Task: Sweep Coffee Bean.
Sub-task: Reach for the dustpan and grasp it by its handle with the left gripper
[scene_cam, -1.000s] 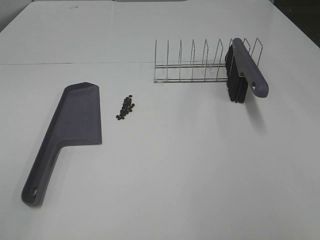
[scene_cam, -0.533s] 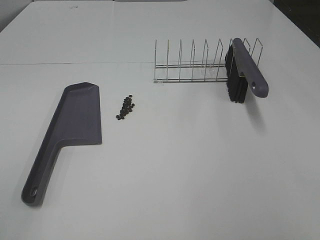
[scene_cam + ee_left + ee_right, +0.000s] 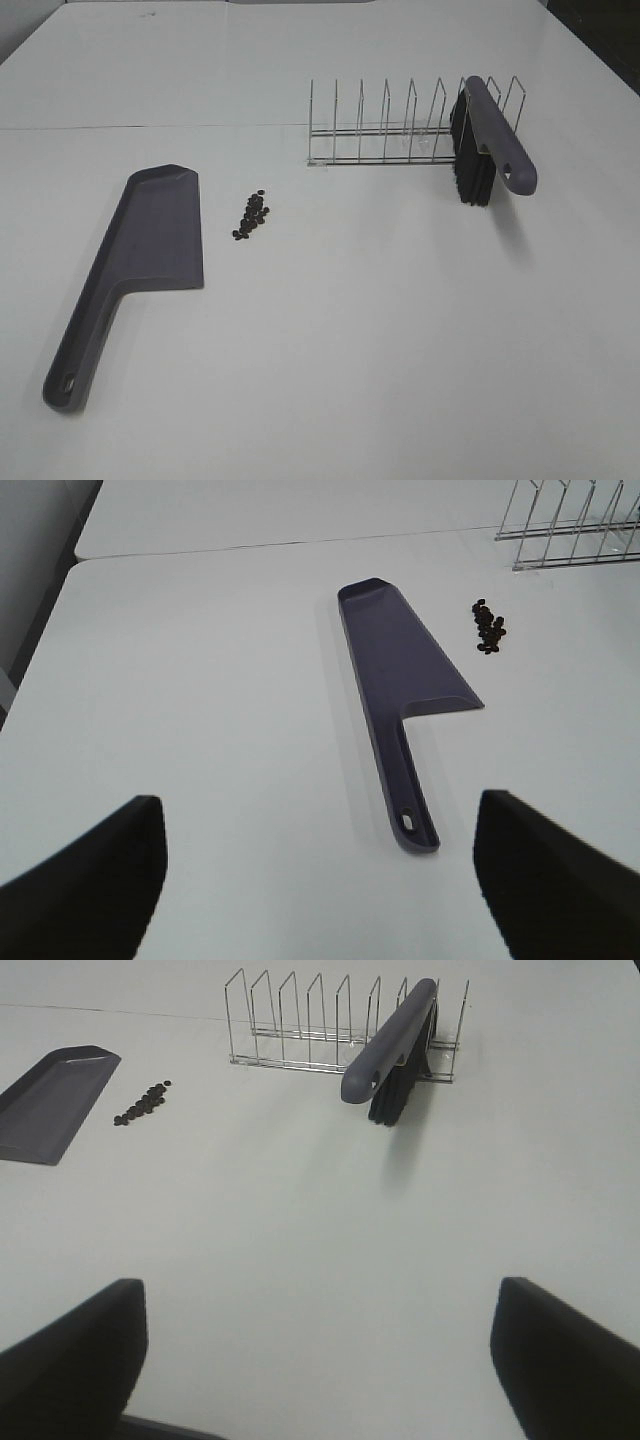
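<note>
Both my claws stand wide and hold nothing. The left claw (image 3: 318, 800) shows only its two dark fingers (image 3: 100, 880) at the edges of its wrist view, with white worktop (image 3: 350, 350) and the end of the dustpan's handle between them. The right claw (image 3: 320, 1282) is open too, its fingers far apart above the plain surface. Neither claw appears in the high view.

The coffee beans (image 3: 251, 214) are a small cluster of tiny dark brown ovals. They lie loose on the worktop, just beside the long right edge of the flat grey-purple plastic dustpan (image 3: 150, 240) and apart from it. The dustpan lies flat on the left side. Its blade points away from me and its handle runs back toward the near left corner, with a hanging hole at the end.

Farther back and to the right stands a thin silver wire rack (image 3: 385, 130) with a row of upright loops. A brush with a grey-purple handle and black bristles (image 3: 495, 140) sits in the rack's right end — bristles down, its handle slanting out over the front. The beans lie between dustpan and rack, nearer the dustpan and well apart from the brush. A thin dark seam crosses the worktop behind the dustpan.
</note>
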